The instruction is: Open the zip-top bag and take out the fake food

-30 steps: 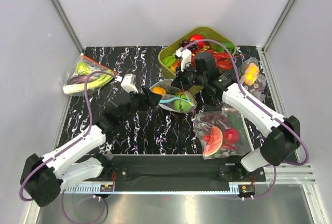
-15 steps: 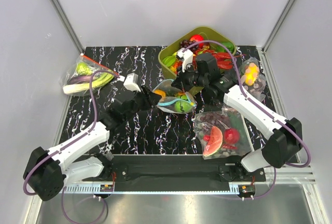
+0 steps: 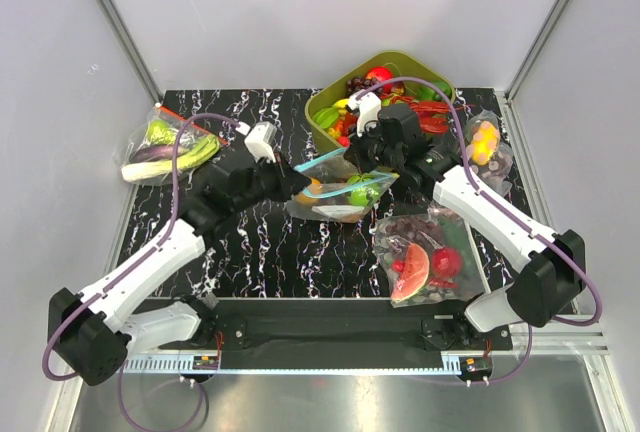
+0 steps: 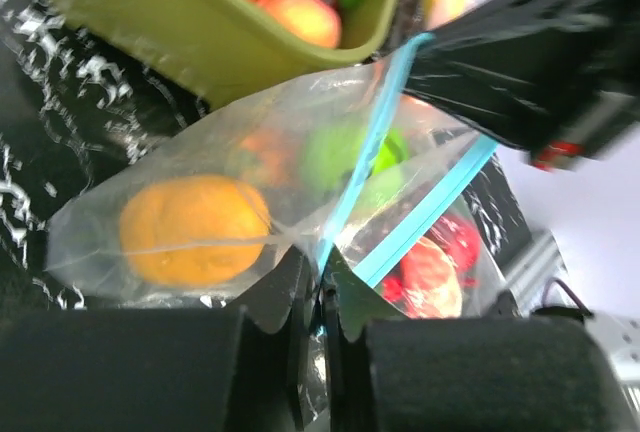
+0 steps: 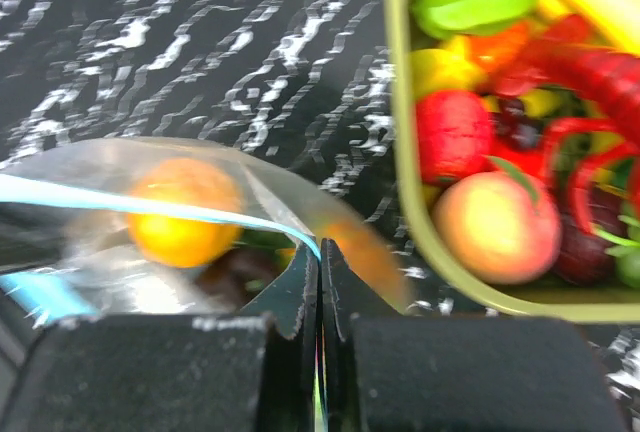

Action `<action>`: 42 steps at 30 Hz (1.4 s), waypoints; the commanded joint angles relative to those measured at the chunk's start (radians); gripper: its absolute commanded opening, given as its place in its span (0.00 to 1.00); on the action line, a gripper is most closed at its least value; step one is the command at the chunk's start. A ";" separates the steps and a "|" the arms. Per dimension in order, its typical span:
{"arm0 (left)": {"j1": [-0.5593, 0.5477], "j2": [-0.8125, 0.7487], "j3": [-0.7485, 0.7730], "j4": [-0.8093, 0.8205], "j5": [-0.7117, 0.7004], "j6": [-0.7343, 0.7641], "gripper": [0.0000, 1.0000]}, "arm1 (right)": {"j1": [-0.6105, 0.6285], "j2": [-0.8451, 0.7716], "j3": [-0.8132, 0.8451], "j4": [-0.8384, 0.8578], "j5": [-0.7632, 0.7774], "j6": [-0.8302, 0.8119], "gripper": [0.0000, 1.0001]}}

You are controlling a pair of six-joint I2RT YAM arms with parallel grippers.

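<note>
Far to the left of the olive-green tub (image 3: 322, 104), a bag of green vegetables (image 3: 165, 146) lies at the counter's (image 3: 260, 242) edge. Nearer the tub, the left hand (image 4: 320, 287) is pinched tight on one lip of the zip-top bag (image 3: 335, 197), its fingers pressed together with the clear plastic between them.

The bag hangs stretched between the two hands, just in front of the tub's near-left corner. Its mouth is pulled apart, so the two teal zip strips (image 4: 372, 157) diverge. Inside it sits the fake food: a yellow-orange round fruit (image 4: 195, 227), a green ball (image 4: 345, 157) and something dark beneath, too blurred to name.

The right hand (image 5: 319, 257), over the tub's near rim, is likewise clamped narrow on the bag's other lip, right at the teal strip.

The tub itself is heaped with red, green and yellow toy food. In front of the tub's right end lies a clear bag with a watermelon slice (image 3: 420, 257), and a small clear bag with something yellow (image 3: 485, 142) lies just right of the tub.
</note>
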State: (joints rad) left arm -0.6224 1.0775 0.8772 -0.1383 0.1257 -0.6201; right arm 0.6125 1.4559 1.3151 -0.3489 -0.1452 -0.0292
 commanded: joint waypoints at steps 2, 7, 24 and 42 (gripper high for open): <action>0.085 0.032 0.086 -0.104 0.279 0.101 0.09 | -0.002 -0.031 0.053 -0.013 0.186 -0.057 0.00; 0.105 0.091 0.098 -0.115 0.345 0.131 0.07 | -0.002 -0.051 0.059 -0.033 0.141 -0.051 0.37; 0.145 0.108 0.143 -0.118 0.427 0.166 0.04 | 0.079 -0.096 0.144 -0.128 -0.258 0.020 0.55; 0.147 0.047 0.089 -0.090 0.358 0.168 0.01 | 0.085 0.167 0.165 -0.133 -0.201 -0.037 0.54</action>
State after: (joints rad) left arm -0.4805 1.1633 0.9855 -0.2890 0.5076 -0.4496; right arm 0.6876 1.6348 1.4860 -0.5205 -0.3103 -0.0467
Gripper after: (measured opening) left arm 0.021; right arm 0.529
